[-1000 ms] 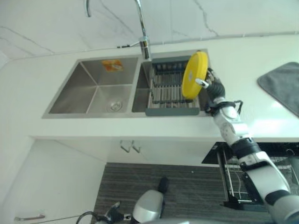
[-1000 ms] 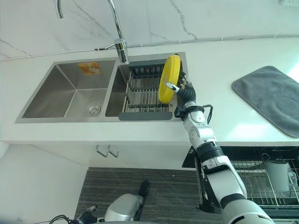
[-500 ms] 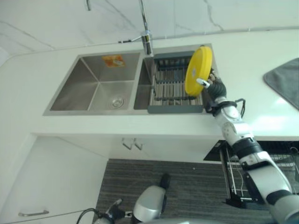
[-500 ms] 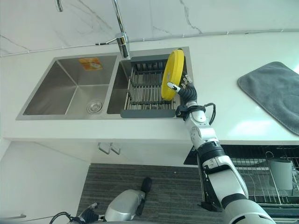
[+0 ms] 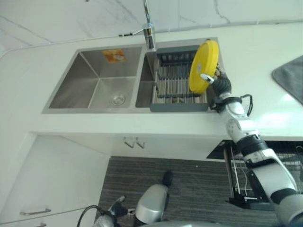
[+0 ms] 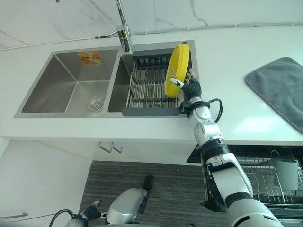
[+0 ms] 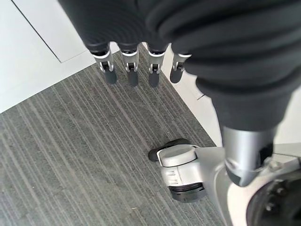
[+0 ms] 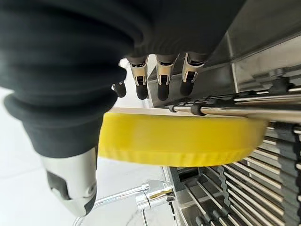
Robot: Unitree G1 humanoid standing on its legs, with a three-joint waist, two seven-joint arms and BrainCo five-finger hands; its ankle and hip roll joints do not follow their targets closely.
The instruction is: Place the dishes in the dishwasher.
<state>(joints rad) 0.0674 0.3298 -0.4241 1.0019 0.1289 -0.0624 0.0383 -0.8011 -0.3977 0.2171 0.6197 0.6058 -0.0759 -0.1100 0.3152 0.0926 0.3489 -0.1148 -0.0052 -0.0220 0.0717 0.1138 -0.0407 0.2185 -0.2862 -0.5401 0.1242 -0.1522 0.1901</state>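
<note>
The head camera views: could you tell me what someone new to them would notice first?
The bright yellow plate stands out first, standing on edge, the right robot hand open around it, in the right end of the dish rack in the sink's right basin. To its left lies the bare steel left basin, and a grey mat sits on the white counter far right. The left robot hand hangs open above the striped grey floor.

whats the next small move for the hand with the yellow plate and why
Probably close around the yellow plate, to lift it clear of the sink rack and carry it toward the open dishwasher rack below the counter. The rack holds it upright on edge, the right hand still open around it; the left hand hangs idle.
</note>
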